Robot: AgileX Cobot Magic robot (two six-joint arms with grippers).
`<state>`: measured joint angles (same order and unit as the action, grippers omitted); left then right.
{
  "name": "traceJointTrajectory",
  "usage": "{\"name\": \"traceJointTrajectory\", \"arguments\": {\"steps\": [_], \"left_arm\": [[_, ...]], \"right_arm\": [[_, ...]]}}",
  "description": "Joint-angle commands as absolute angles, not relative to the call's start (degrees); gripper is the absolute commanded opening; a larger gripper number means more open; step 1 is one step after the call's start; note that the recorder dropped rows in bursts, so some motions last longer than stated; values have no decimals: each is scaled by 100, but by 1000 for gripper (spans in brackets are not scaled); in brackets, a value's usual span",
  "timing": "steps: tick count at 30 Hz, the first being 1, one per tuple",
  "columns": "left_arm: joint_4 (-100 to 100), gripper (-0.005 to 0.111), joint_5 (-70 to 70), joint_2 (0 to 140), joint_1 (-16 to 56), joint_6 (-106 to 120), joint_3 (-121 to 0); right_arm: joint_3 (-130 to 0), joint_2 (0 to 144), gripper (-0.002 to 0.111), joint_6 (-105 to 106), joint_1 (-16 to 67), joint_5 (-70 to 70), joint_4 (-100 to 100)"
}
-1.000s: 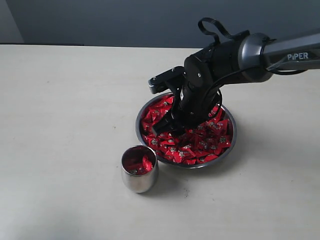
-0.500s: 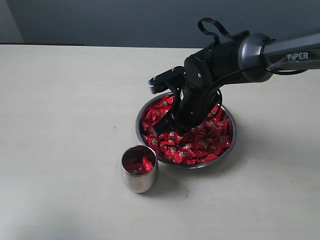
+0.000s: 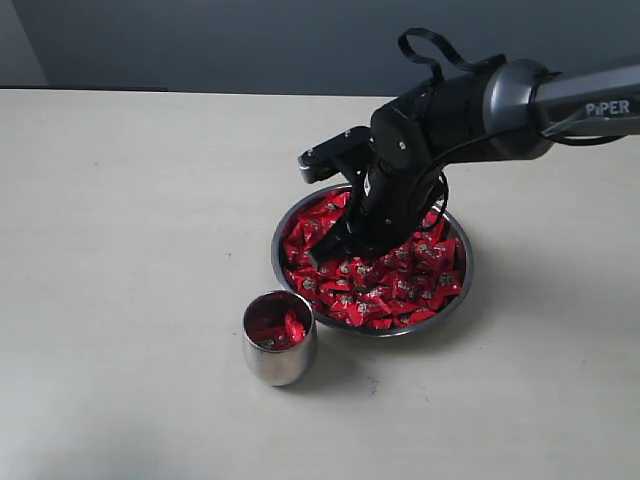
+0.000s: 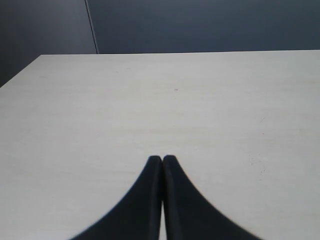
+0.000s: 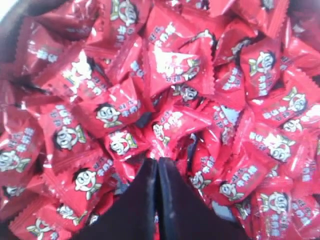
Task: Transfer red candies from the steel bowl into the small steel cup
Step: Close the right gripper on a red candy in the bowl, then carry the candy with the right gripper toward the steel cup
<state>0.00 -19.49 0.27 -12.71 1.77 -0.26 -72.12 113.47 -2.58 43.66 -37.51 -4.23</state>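
Note:
The steel bowl [image 3: 466, 262] sits right of centre, heaped with red candies [image 3: 400, 287]. My right gripper [image 3: 326, 251] reaches down into the bowl's left half. In the right wrist view its fingers [image 5: 157, 161] are pressed together, tips just above or touching the red candies [image 5: 170, 65], and no candy shows between them. The small steel cup [image 3: 279, 352] stands just front-left of the bowl, with a few red candies [image 3: 278, 327] inside. My left gripper [image 4: 162, 158] is shut over bare tabletop and is out of the exterior view.
The pale table [image 3: 130, 220] stretches left of the bowl and cup. A dark wall [image 3: 200, 40] runs behind its far edge. The right arm [image 3: 520, 95] crosses above the bowl from the right.
The right arm and its gripper have risen slightly over the bowl. The cup, the bowl and the candies in them look unchanged.

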Motion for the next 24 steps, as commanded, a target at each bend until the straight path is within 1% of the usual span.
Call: {"name": "traceJointTrajectory", "arguments": {"steps": [1,8,10,18,24], "left_arm": [[-35,0,-1891,0,-1244,168,0],[-35,0,-1891,0,-1244,168,0],[-35,0,-1891,0,-1244,168,0],[-35,0,-1891,0,-1244,168,0],[-35,0,-1891,0,-1244,168,0]], "right_arm": [[-7227,10866,-1,-255,4334,-3780,-484],[-7227,10065,-1,-255,4334,-3880,-430],[-7227,9835,-1,-122,4427,-3883,0],[-7227,9885,-1,0,5271,-3866,158],[-7227,10119,-1,0,5549,-3895,158]]}}
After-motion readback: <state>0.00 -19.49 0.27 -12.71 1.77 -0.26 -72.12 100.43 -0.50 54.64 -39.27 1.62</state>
